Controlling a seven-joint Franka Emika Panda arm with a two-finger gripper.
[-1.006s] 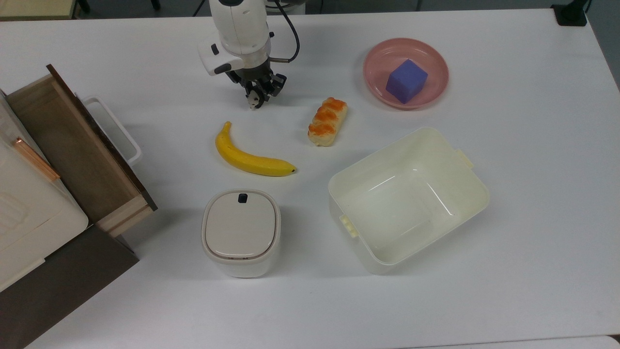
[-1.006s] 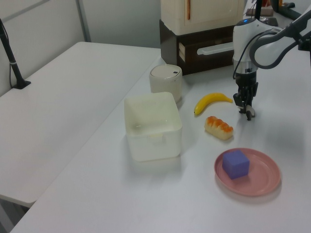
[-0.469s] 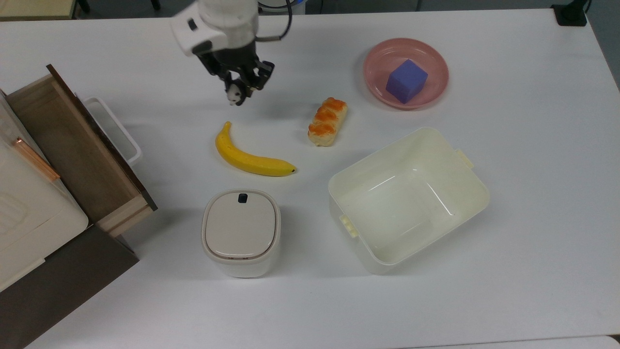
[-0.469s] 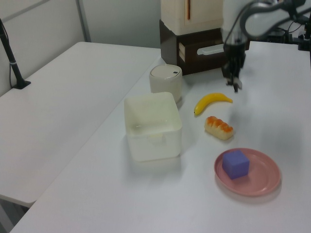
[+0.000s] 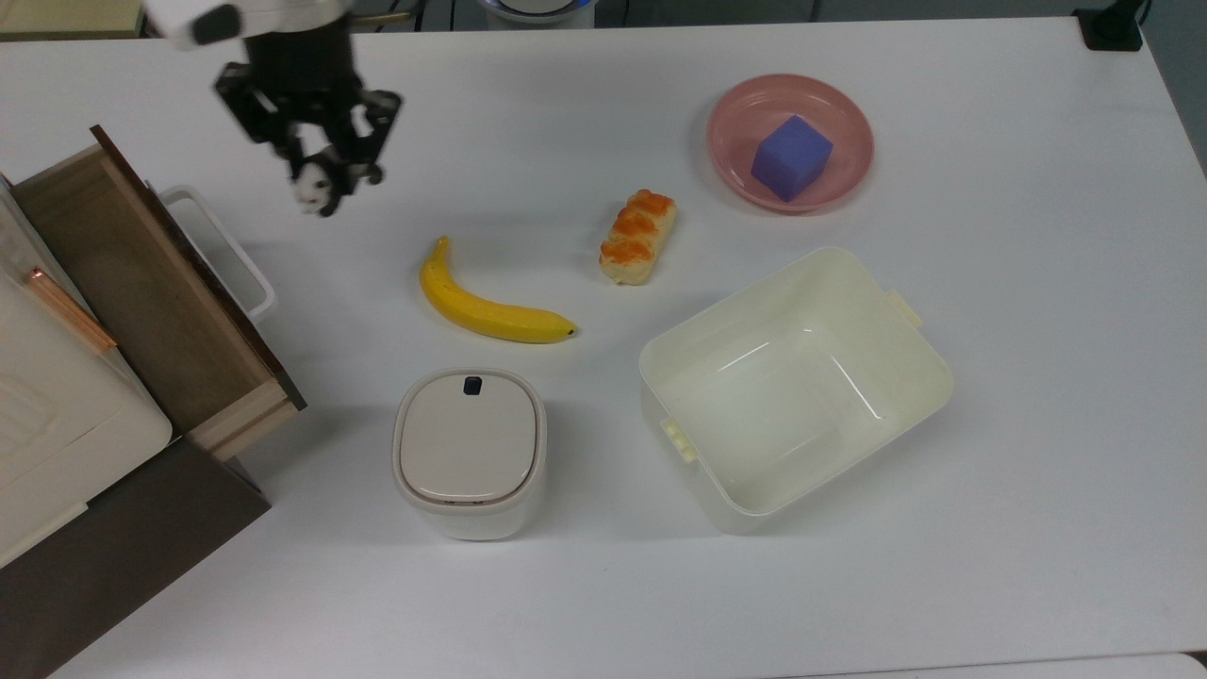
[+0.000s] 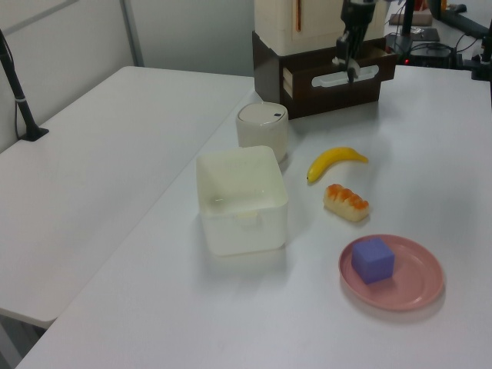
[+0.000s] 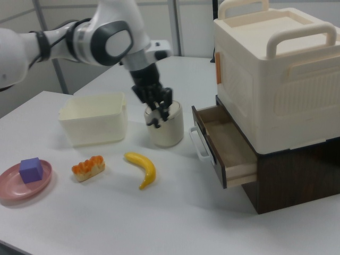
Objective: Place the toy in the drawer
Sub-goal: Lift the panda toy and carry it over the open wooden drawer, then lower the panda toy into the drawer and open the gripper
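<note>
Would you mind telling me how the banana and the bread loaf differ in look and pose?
The banana is plain yellow, long and curved; the bread loaf is shorter, straight and pale with an orange top. In the top view the banana lies to the loaf's left. Both lie flat on the white table, apart and untouched.

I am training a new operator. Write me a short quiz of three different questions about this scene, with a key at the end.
1. True or false: the end effector carries the toy above the table.
2. Multiple choice: what lies in the pink plate? A) the banana B) a purple cube C) the bread loaf
3. Fill in: the drawer stands ____, with nothing seen on its brown floor.

Key
1. True. The toy hangs between the fingers, off the table, not yet over the drawer.
2. B. The purple cube lies there; the banana and bread loaf lie on the table.
3. open
</note>
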